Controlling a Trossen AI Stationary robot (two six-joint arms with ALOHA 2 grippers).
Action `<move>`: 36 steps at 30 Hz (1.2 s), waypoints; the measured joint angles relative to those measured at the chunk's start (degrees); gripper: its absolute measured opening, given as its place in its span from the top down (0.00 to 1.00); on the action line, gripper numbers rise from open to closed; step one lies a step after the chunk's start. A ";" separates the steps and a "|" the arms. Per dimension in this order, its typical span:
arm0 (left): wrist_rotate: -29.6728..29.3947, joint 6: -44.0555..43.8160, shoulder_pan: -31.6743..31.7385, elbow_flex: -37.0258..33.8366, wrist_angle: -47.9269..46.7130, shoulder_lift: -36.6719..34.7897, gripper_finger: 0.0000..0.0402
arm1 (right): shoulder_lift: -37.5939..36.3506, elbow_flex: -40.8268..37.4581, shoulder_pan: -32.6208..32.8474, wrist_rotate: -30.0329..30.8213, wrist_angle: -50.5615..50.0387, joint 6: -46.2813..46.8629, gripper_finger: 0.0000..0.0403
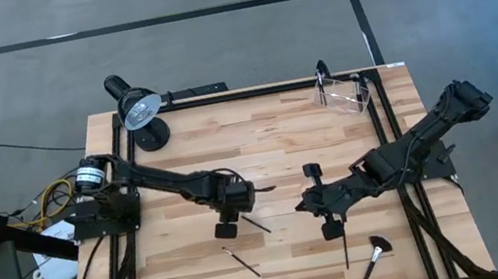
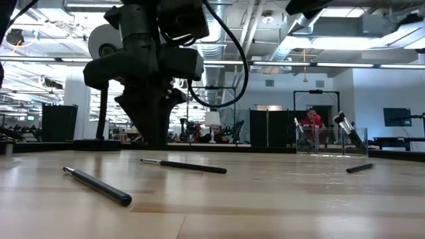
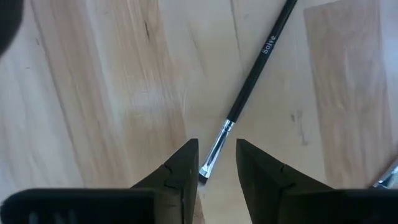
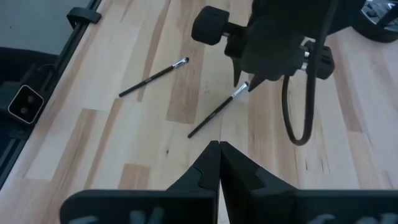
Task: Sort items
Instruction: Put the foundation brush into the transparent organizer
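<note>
Hovering my left gripper [image 3: 216, 163], fingers slightly apart, over the bristle end of a slim black silver-ferruled makeup brush [image 3: 255, 68] mid-table, I judged centring before closing wise. Its long axis ran diagonally, bristles toward me. My right gripper [image 4: 219, 149] waited nearby, fingers together.

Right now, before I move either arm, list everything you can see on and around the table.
Slim makeup brushes: three loose, dark handles; one under the left gripper, one nearer the front edge, one below the right gripper.
Fan brush: one, black head, black handle, front right.
Clear container: one, back right corner, brushes standing inside.
Desk lamp: one, black, back left corner.
Table: one, light wood.
Person: one, red top, room beyond.
Left gripper: open, tips straddling the first brush's silver ferrule.
Right gripper: shut, right of centre, holding nothing.
</note>
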 joint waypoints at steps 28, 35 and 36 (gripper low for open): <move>-2.97 0.36 -1.54 2.35 3.42 4.02 0.74 | 0.02 -0.02 0.07 0.02 0.51 1.07 1.00; -2.88 0.56 -1.48 2.34 2.15 4.95 0.74 | 0.02 -0.02 0.05 0.04 0.51 1.07 1.00; -2.90 0.80 -1.33 2.34 2.18 5.29 0.74 | 0.02 -0.02 0.04 0.07 0.53 1.07 1.00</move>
